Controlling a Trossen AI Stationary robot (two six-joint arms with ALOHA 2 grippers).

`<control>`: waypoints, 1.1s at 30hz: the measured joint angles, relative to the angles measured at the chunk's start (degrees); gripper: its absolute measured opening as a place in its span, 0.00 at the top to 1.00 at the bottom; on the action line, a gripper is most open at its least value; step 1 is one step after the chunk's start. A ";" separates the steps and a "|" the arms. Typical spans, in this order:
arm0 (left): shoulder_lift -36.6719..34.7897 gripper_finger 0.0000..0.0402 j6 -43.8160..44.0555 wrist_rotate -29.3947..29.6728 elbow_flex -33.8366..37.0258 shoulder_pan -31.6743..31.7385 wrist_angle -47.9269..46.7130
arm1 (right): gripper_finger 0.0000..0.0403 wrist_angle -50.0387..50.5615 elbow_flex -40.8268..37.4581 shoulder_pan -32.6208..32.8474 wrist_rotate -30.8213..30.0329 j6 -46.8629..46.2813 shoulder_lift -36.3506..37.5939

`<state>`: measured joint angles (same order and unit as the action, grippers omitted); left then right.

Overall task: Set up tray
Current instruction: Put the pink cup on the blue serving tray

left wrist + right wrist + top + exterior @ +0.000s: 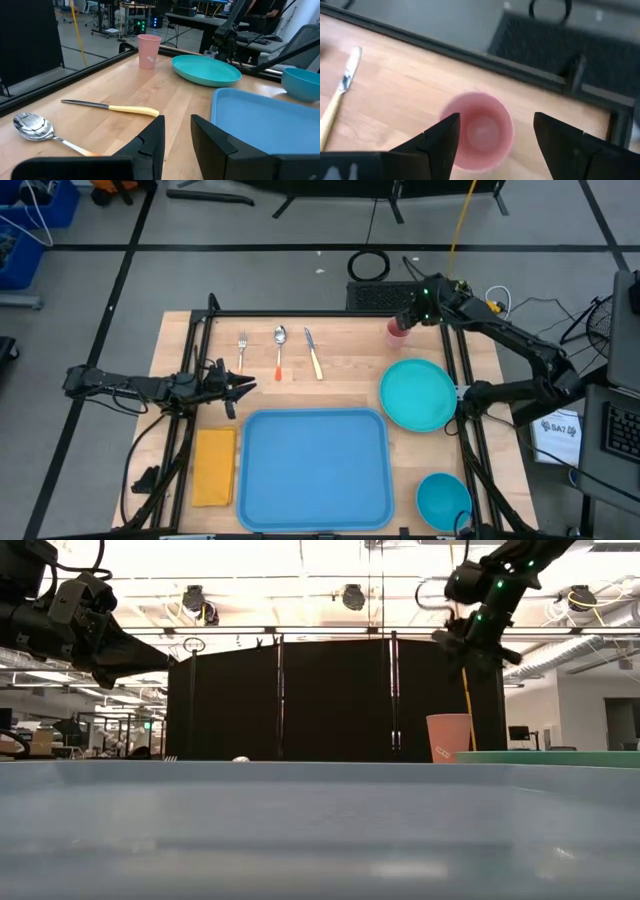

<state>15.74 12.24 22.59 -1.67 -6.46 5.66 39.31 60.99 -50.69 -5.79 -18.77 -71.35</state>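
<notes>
The light-blue tray (pixel 315 468) lies flat at the table's near middle; its rim (pixel 300 775) fills the low view's foreground. A pink cup (pixel 480 129) stands upright near the far right edge. My right gripper (pixel 495 131) hovers above the cup, part open and closing, fingers pointing down. My left gripper (pixel 177 125) is open and level above the table's left side (pixel 245 385), near the fork (pixel 242 350), spoon (pixel 280 345) and yellow-handled knife (pixel 313 352). A teal plate (pixel 417 393) and teal bowl (pixel 443 498) sit right of the tray.
A yellow-orange napkin (pixel 214 466) lies left of the tray. Black frame rails run along the table's left, right and far edges. Bare wood shows between the cutlery and the cup. Cables and a black panel sit beyond the far edge.
</notes>
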 joint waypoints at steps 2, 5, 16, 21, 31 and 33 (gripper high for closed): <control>-0.01 0.76 0.00 0.00 0.00 0.00 0.01 | 0.40 2.50 0.85 -1.56 -0.10 0.53 -1.97; 0.01 0.76 0.19 0.00 0.00 0.00 -0.01 | 0.42 2.55 1.27 -3.27 0.00 1.45 -4.33; 0.00 0.76 0.58 -0.02 0.00 0.00 0.03 | 0.44 1.68 1.31 -3.16 0.12 2.13 -11.49; 0.00 0.76 0.60 -0.02 0.00 0.00 0.02 | 0.45 1.67 1.31 -3.18 0.11 2.11 -12.63; -0.01 0.76 0.21 -0.02 0.00 0.00 -0.05 | 0.69 1.68 1.31 -1.44 0.14 1.04 -12.70; 0.01 0.76 0.08 0.00 0.00 -0.01 -0.04 | 0.78 1.68 1.29 -0.84 0.12 1.41 -12.70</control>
<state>15.75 12.33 22.59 -1.67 -6.47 5.63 40.99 62.28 -51.53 -5.67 -17.37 -84.05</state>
